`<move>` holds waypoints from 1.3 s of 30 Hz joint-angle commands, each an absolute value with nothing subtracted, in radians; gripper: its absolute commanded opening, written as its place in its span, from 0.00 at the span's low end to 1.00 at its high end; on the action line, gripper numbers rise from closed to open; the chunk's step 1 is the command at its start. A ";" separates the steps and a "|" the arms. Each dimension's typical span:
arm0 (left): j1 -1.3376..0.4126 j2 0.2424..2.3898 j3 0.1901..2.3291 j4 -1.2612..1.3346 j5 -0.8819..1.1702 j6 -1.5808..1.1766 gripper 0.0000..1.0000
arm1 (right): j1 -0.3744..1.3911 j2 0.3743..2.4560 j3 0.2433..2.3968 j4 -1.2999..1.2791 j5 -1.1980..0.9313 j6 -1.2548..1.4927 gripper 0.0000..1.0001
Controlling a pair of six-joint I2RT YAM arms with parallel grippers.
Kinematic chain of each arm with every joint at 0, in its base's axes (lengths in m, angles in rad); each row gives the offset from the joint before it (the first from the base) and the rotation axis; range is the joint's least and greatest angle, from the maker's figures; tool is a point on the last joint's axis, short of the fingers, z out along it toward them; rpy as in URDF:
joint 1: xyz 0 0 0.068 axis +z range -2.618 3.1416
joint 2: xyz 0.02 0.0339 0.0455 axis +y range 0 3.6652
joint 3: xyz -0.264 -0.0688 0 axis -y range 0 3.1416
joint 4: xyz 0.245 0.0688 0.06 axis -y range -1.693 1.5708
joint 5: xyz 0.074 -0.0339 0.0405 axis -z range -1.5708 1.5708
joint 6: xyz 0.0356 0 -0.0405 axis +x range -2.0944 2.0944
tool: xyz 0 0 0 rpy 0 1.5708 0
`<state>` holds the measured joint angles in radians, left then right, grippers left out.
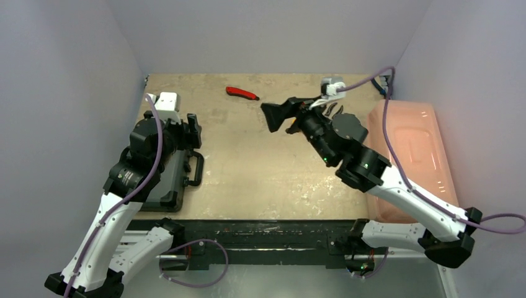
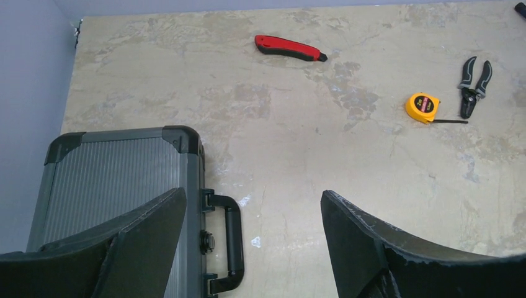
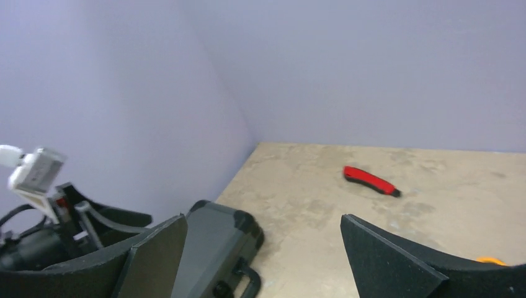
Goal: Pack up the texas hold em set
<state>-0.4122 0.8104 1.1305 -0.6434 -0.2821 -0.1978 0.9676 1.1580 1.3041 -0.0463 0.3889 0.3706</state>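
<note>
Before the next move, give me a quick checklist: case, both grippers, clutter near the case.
1. Briefcase lying flat, lid down: ok.
2. Latch by the handle fastened: cannot tell.
3. Left gripper open and empty, above the case's handle side: ok.
4. Right gripper open and empty, off the table: ok.
5. Utility knife, tape measure and pliers lie apart from the case: ok.
6. Loose pieces of the set all inside: cannot tell; none shows on the table.
</note>
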 commanded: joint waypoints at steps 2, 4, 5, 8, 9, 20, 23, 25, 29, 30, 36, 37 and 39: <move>-0.405 0.802 1.128 -0.592 -0.243 -0.184 0.80 | 0.970 1.048 1.097 0.037 0.616 0.311 0.99; -0.405 0.802 1.129 -0.592 -0.242 -0.184 0.80 | 0.971 1.006 1.033 0.086 0.618 0.283 0.99; -0.405 0.802 1.129 -0.592 -0.242 -0.184 0.79 | 0.971 0.991 1.018 0.092 0.621 0.276 0.99; -0.405 0.804 1.129 -0.592 -0.238 -0.183 0.79 | 0.971 0.964 1.000 0.060 0.645 0.287 0.99; -0.405 0.805 1.129 -0.592 -0.238 -0.183 0.79 | 0.971 0.956 0.999 0.043 0.664 0.297 0.99; -0.405 0.804 1.129 -0.591 -0.233 -0.179 0.80 | 0.971 0.902 0.994 -0.048 0.658 0.286 0.99; -0.405 0.802 1.129 -0.591 -0.232 -0.180 0.80 | 0.970 0.900 0.992 -0.048 0.648 0.279 0.99; -0.405 0.802 1.129 -0.591 -0.232 -0.180 0.79 | 0.970 0.902 0.992 -0.050 0.646 0.279 0.99; -0.405 0.804 1.129 -0.592 -0.230 -0.180 0.80 | 0.971 0.906 0.991 -0.054 0.643 0.284 0.99; -0.405 0.803 1.129 -0.592 -0.230 -0.180 0.79 | 0.970 0.907 0.991 -0.054 0.643 0.284 0.99; -0.405 0.805 1.129 -0.592 -0.229 -0.178 0.79 | 0.971 0.908 0.991 -0.057 0.643 0.290 0.99; -0.405 0.805 1.129 -0.592 -0.229 -0.179 0.79 | 0.971 0.909 0.992 -0.058 0.643 0.291 0.99; -0.405 0.805 1.129 -0.591 -0.227 -0.178 0.79 | 0.971 0.913 0.995 -0.058 0.643 0.295 0.99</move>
